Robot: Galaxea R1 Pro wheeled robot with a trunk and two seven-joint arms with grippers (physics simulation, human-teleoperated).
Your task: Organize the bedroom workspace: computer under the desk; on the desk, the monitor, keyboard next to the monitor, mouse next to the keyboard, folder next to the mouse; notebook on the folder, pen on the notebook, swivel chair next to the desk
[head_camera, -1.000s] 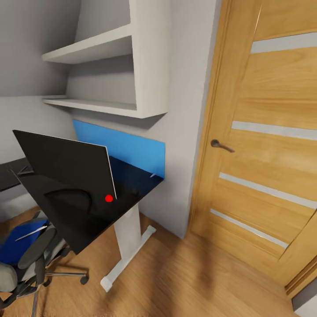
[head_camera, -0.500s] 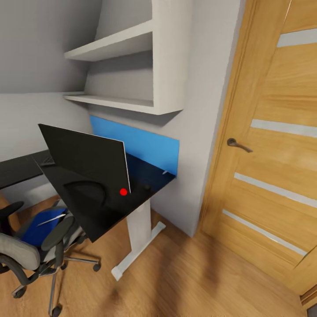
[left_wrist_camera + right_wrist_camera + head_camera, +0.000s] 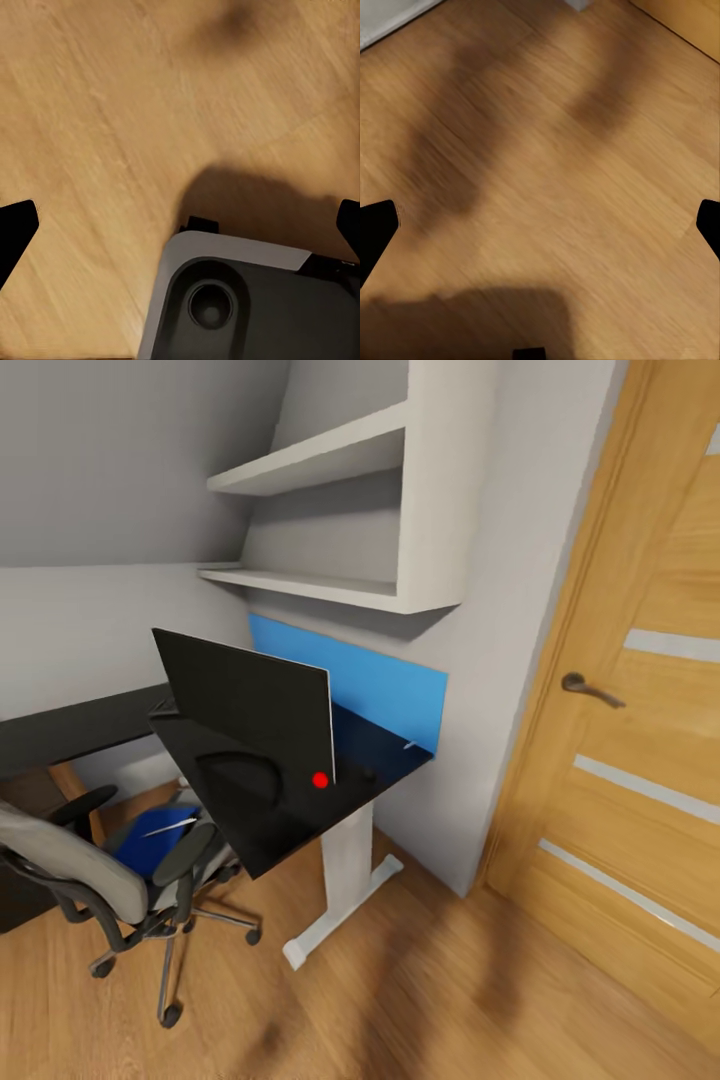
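Note:
The black monitor [image 3: 250, 705] stands on the black-topped desk [image 3: 390, 758], its red dot at the lower corner nearest me. A small dark lump, perhaps the mouse [image 3: 368, 772], sits beside it. The pen [image 3: 408, 744], a short white stick, lies by the blue back panel [image 3: 385, 690]. The grey swivel chair [image 3: 70, 860] stands at the desk's near side with a blue folder [image 3: 150, 852] on its seat. The computer is out of view; I cannot make out the keyboard or notebook. My left gripper [image 3: 180, 225] and right gripper [image 3: 540, 225] are open over bare wood floor, holding nothing.
A wooden door [image 3: 640, 740] with a lever handle [image 3: 588, 688] fills the right. White wall shelves [image 3: 340, 520] hang above the desk. The desk's white leg [image 3: 345, 860] stands on wood floor. A grey part of my own base [image 3: 247, 300] shows in the left wrist view.
The whole head view has shifted: the camera swung left, so desk, monitor and door slid right and more of the swivel chair came into view. Nothing on the desk moved.

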